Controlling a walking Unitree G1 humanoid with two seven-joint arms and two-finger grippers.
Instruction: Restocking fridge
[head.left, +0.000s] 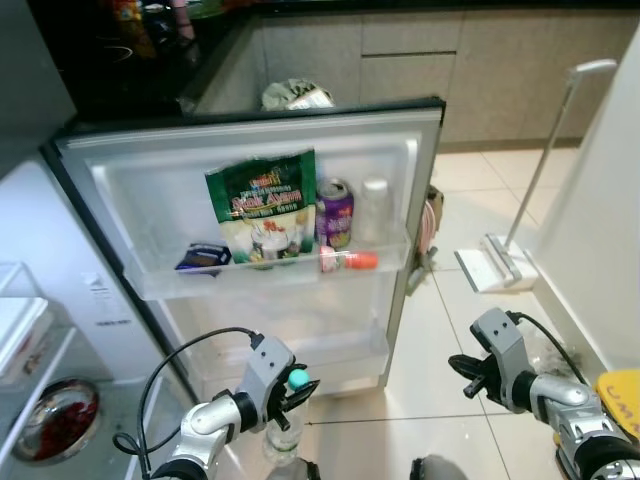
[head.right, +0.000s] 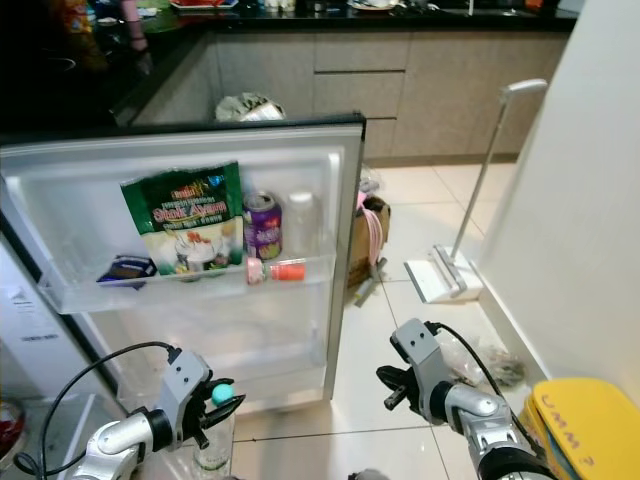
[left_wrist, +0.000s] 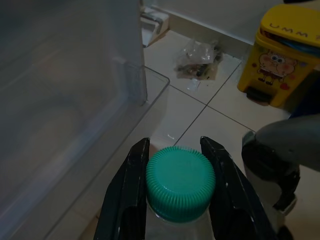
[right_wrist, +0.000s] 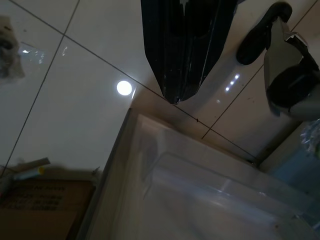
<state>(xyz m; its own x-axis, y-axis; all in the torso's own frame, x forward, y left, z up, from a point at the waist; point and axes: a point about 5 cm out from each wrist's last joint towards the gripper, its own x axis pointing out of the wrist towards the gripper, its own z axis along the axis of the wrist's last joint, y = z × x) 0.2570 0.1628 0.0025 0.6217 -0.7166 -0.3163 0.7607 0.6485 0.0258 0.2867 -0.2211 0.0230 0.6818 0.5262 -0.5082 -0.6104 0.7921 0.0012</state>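
The clear bottle (head.left: 283, 440) is gripped at its teal cap (left_wrist: 180, 183) by the left gripper (left_wrist: 177, 192), right beside the fridge door's lower shelf (head.left: 340, 350); the right gripper (right_wrist: 182, 95) is pinched closed, empty.

A white floor mop (head.left: 500, 262) leans by the wall — near it, a yellow bin (head.right: 590, 428) (cartoon-printed).

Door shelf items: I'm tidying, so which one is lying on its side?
The small bottle with the orange cap, lying flat at the shelf's front, below the purple can. The can and green bag stand upright.
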